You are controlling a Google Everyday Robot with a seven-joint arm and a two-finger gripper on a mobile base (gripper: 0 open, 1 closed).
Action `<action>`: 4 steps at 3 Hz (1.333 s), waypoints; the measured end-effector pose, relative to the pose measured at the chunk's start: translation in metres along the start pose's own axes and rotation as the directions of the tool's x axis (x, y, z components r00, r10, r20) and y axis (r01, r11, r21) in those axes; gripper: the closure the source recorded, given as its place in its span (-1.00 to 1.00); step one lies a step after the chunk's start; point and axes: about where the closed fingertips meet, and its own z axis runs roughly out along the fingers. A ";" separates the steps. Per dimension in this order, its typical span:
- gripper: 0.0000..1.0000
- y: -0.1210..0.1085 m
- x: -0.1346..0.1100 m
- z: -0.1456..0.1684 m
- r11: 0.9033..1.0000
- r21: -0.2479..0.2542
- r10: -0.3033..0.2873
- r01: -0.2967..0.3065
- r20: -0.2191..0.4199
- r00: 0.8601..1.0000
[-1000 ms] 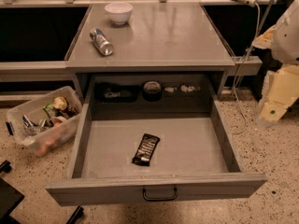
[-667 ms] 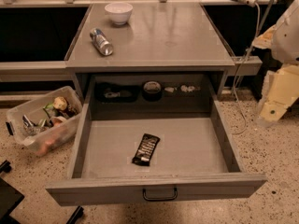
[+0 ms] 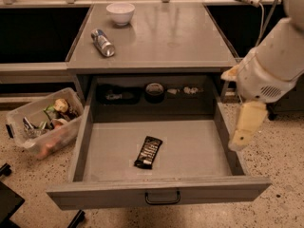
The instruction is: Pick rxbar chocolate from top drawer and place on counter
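The rxbar chocolate (image 3: 148, 152), a flat black wrapper with white lettering, lies on the bottom of the open top drawer (image 3: 199, 151), a little left of centre and towards the front. The counter (image 3: 166, 37) is the grey tabletop above the drawer. My gripper (image 3: 244, 129) hangs from the white arm at the right, just above the drawer's right side wall, well right of the bar and holding nothing.
A white bowl (image 3: 120, 12) and a silver-blue can (image 3: 103, 42) lying on its side are on the counter's left part. A clear plastic bin (image 3: 45, 122) of clutter stands on the floor at left. Small dark items (image 3: 154, 90) sit in the recess behind the drawer.
My arm and gripper have moved left and down, from off to the right of the drawer to over its right side wall. The bar has not moved.
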 end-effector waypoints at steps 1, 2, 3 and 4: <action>-1.00 -0.005 -0.013 0.060 0.996 -0.038 -0.079 0.083 0.093 0.992; -1.00 -0.004 -0.013 0.060 0.996 -0.038 -0.079 0.083 0.093 0.992; -1.00 0.003 -0.016 0.096 0.992 -0.045 -0.113 0.120 0.135 0.984; -1.00 0.011 -0.033 0.155 0.982 -0.045 -0.171 0.182 0.187 0.967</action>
